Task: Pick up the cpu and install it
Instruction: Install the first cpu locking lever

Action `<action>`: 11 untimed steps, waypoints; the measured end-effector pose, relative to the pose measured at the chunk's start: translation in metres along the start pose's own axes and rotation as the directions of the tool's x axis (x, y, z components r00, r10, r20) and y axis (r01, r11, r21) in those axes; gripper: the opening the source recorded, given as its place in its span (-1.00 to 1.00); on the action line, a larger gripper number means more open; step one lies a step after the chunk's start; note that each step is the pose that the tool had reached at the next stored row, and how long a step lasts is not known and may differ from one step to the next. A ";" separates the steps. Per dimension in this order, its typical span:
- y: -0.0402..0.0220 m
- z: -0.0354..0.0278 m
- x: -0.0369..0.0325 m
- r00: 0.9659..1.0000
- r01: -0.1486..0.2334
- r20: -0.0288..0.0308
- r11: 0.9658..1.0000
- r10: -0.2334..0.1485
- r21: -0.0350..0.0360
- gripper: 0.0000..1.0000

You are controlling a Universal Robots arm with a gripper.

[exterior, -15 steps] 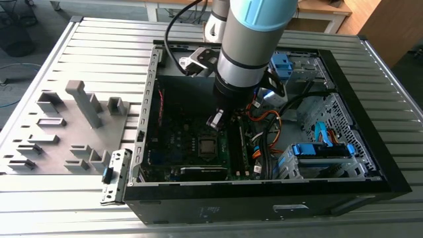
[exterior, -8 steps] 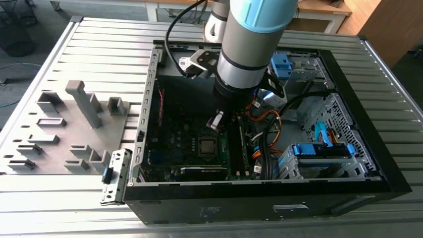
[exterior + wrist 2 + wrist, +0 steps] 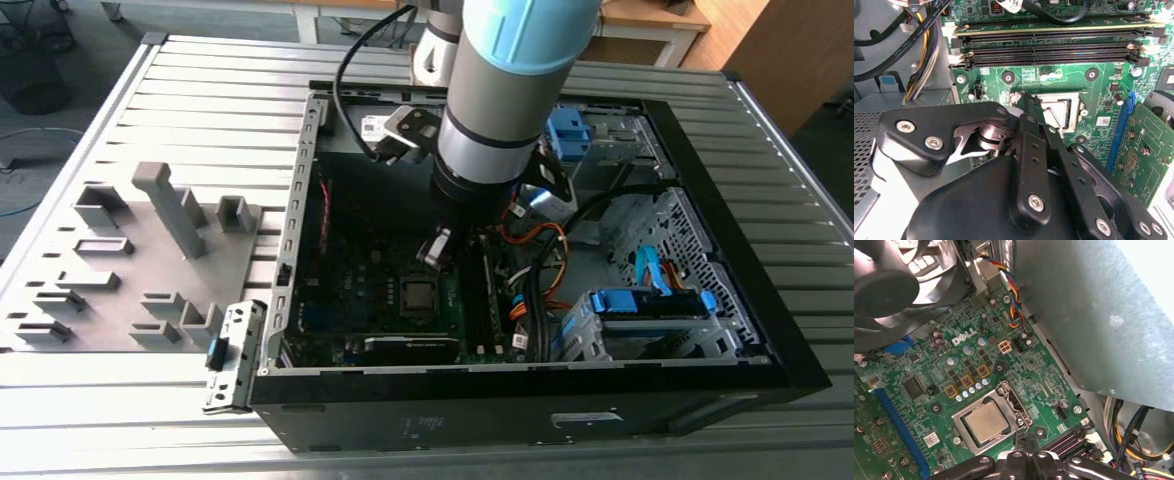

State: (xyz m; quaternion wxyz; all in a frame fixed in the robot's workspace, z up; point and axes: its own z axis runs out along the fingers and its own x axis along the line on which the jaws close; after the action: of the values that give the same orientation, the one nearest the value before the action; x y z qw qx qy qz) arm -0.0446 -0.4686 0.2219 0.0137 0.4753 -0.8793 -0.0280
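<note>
The cpu [image 3: 985, 423], a pale silvery square chip, lies flat in the socket on the green motherboard [image 3: 979, 355] inside the open computer case [image 3: 534, 400]. In the second wrist view the cpu [image 3: 1063, 111] shows just past my fingertips. My gripper [image 3: 435, 250] hangs low over the board, a little behind the socket [image 3: 418, 297] in the exterior view. Its black fingers are shut, with nothing between them. The tips [image 3: 1022, 438] sit at the socket's edge, close to the metal lever [image 3: 1013, 402], slightly above the board.
Memory slots [image 3: 1049, 45] run beside the socket. A black fan [image 3: 884, 275] and the case's grey metal wall [image 3: 1094, 315] stand close around. Cables [image 3: 541, 250] and blue drive latches [image 3: 647, 300] crowd the exterior view's right. Grey fixture blocks [image 3: 147, 250] stand outside the case.
</note>
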 end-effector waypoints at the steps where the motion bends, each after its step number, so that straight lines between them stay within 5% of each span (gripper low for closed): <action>1: -0.0001 0.0011 0.0001 1.000 0.000 -0.002 1.000 0.000 0.001 -0.80; 7: -0.0012 0.0036 0.0016 1.000 0.001 -0.012 1.000 -0.001 0.008 -0.80; 11: -0.0019 0.0040 0.0027 1.000 0.001 -0.014 1.000 -0.001 0.009 -0.80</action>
State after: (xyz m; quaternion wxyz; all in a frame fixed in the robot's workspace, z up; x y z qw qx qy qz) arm -0.0447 -0.4718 0.2177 0.0177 0.4759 -0.8791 -0.0208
